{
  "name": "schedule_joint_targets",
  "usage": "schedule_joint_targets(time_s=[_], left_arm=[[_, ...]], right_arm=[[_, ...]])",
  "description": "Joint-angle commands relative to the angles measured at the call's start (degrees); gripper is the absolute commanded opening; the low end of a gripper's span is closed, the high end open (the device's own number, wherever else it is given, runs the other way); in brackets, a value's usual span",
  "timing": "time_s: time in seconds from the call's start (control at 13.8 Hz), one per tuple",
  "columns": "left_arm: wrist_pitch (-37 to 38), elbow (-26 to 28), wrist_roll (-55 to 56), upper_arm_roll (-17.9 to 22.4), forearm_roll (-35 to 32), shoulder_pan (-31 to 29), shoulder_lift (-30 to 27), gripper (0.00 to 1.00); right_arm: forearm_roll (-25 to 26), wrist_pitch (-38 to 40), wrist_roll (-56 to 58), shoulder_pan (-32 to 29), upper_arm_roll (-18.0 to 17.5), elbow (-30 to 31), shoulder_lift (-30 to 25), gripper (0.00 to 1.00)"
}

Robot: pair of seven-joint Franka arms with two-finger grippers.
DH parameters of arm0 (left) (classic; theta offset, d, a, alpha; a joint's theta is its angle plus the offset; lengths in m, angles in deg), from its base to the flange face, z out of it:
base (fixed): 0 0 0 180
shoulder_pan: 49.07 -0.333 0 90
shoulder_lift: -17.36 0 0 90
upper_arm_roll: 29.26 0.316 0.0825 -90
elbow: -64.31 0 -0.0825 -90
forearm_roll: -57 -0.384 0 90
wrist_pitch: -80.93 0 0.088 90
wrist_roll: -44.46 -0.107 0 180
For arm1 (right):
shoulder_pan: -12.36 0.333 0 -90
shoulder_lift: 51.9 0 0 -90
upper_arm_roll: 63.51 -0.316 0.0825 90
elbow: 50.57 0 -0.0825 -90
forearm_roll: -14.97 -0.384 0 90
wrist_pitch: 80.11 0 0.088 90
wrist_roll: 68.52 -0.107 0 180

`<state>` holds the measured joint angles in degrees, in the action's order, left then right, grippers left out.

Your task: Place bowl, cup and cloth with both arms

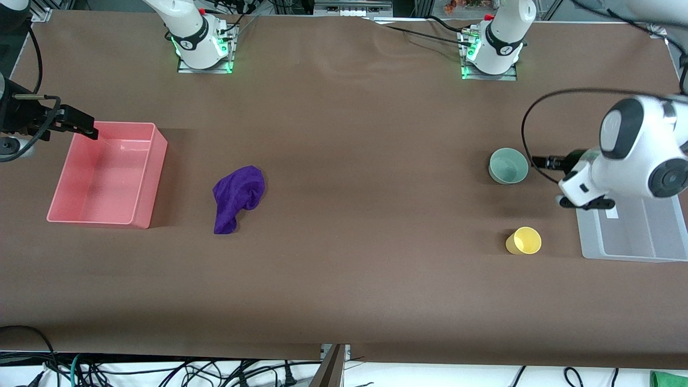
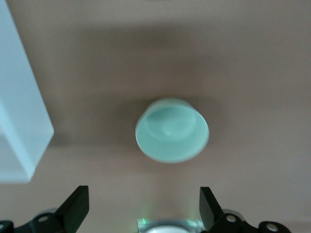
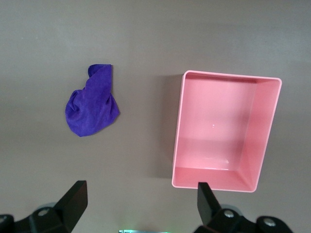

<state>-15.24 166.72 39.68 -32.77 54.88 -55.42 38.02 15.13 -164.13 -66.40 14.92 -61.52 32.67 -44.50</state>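
The pale mint-green bowl (image 1: 508, 166) stands on the brown table toward the left arm's end. It also shows in the left wrist view (image 2: 172, 130), empty. The yellow cup (image 1: 523, 241) is nearer the front camera than the bowl. The purple cloth (image 1: 238, 198) lies crumpled beside the pink bin, and shows in the right wrist view (image 3: 92, 108). My left gripper (image 1: 542, 161) is open and empty beside the bowl; in its own view (image 2: 144, 204) the bowl lies ahead of the fingers. My right gripper (image 1: 86, 128) is open and empty (image 3: 141, 201) over the pink bin's corner.
An empty pink bin (image 1: 141, 183) sits at the right arm's end and shows in the right wrist view (image 3: 265, 141). A clear plastic bin (image 1: 634, 236) sits at the left arm's end under the left arm, its edge in the left wrist view (image 2: 19, 121).
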Motion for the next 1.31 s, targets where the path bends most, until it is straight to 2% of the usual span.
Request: schedule_joint_targets(time_s=[0.0, 0.15, 0.22, 0.36, 0.51, 0.58, 0.65, 0.73, 0.8, 0.94, 1.23], left_arm=[[-11.70, 9.00, -4.70, -0.45, -1.48, -0.67, -2.12, 1.00], [-24.43, 20.67, -9.33, -0.72, -1.57, -0.94, -5.71, 1.00], [-30.33, 24.47, -14.15, -0.72, -1.57, -0.94, -5.81, 1.00], [-35.64, 25.56, -26.62, -0.72, -1.83, -1.55, -3.37, 1.00], [-37.67, 25.47, -30.72, -0.72, -1.75, -1.56, -0.64, 1.00], [-37.77, 25.47, -30.73, -0.72, -1.83, -1.64, 0.07, 0.88], [-37.68, 25.47, -30.73, -0.72, -1.83, -1.56, 0.16, 0.53], [-37.60, 25.39, -30.64, -0.72, -1.75, -1.56, 0.34, 0.34], [-37.42, 24.95, -31.68, -0.72, -1.75, -1.56, 0.42, 0.02], [-37.42, 24.95, -31.78, -0.72, -1.75, -1.64, 0.60, 0.00], [-37.16, 24.77, -31.87, -0.72, -1.83, -1.56, 0.17, 0.00]], right_arm=[[-1.13, 0.79, 0.43, 0.60, -0.41, -0.70, 4.88, 1.00], [-1.13, 0.00, 0.43, 1.22, -0.41, -0.35, 7.62, 1.00], [-1.48, -0.61, 0.34, 1.48, -0.50, -0.35, 10.24, 1.00], [-4.20, -5.42, -0.62, 4.10, -0.50, 0.43, 14.29, 1.00], [-4.29, -12.45, -0.72, 6.39, -0.50, 2.36, 18.07, 1.00], [-4.38, -15.79, -1.93, 7.10, -0.50, 4.29, 19.22, 1.00], [-4.47, -20.43, -5.08, 8.15, -0.59, 7.44, 19.75, 1.00], [-4.47, -25.79, -7.98, 9.47, -0.59, 10.69, 19.85, 1.00], [-4.38, -30.80, -9.23, 10.26, -0.67, 13.77, 19.93, 1.00], [-4.47, -38.55, -10.64, 10.89, -2.86, 18.09, 20.81, 1.00], [-4.38, -45.07, -12.41, 12.90, -3.66, 21.61, 23.97, 1.00]])
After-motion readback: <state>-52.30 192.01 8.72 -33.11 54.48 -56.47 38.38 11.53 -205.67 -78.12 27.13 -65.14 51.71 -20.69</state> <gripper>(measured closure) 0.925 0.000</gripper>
